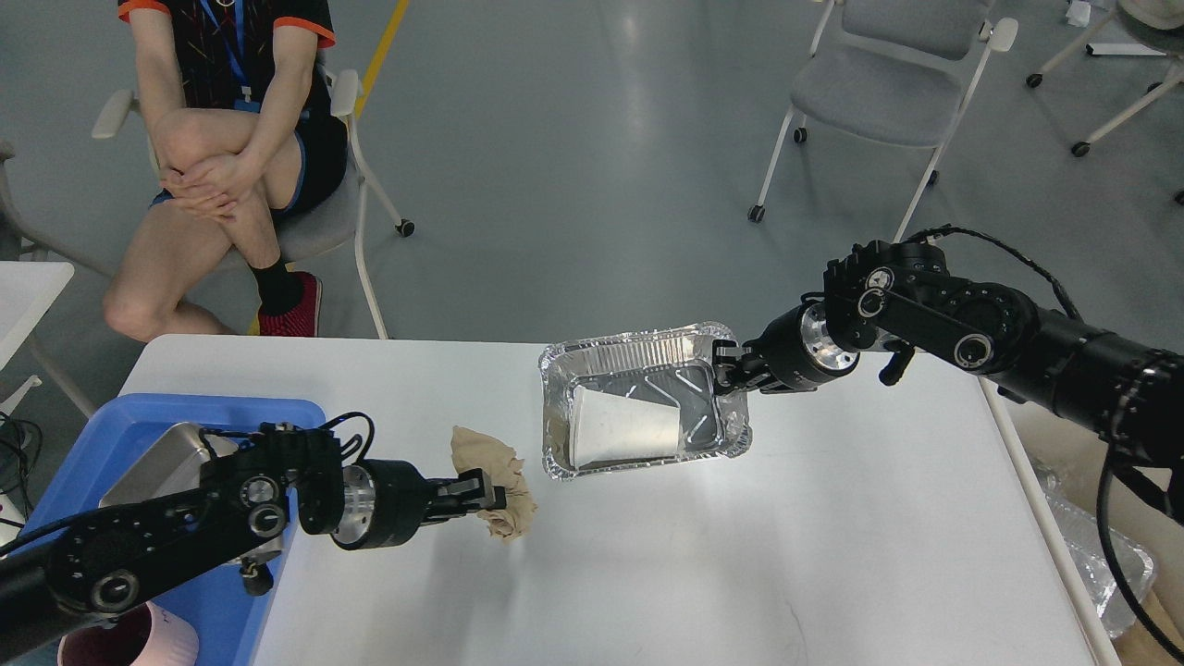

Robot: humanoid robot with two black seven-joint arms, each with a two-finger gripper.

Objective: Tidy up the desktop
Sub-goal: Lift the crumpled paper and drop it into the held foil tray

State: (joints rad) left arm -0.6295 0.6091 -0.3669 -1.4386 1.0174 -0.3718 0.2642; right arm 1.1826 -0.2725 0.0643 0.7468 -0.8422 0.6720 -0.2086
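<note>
The white desktop (832, 555) fills the lower view. My left gripper (488, 495) is shut on a crumpled brown paper wad (495, 481) and holds it above the desktop, left of the foil tray. A foil tray (638, 351) is held up above the desk with a white paper cup (624, 430) lying on its side in it. My right gripper (726, 370) is shut on the tray's right rim.
A blue plastic tray (111, 425) at the left edge holds a steel box (162, 453), partly hidden by my left arm. A pink cup (153, 643) shows at the bottom left. A seated person (231, 139) and chairs are beyond the desk.
</note>
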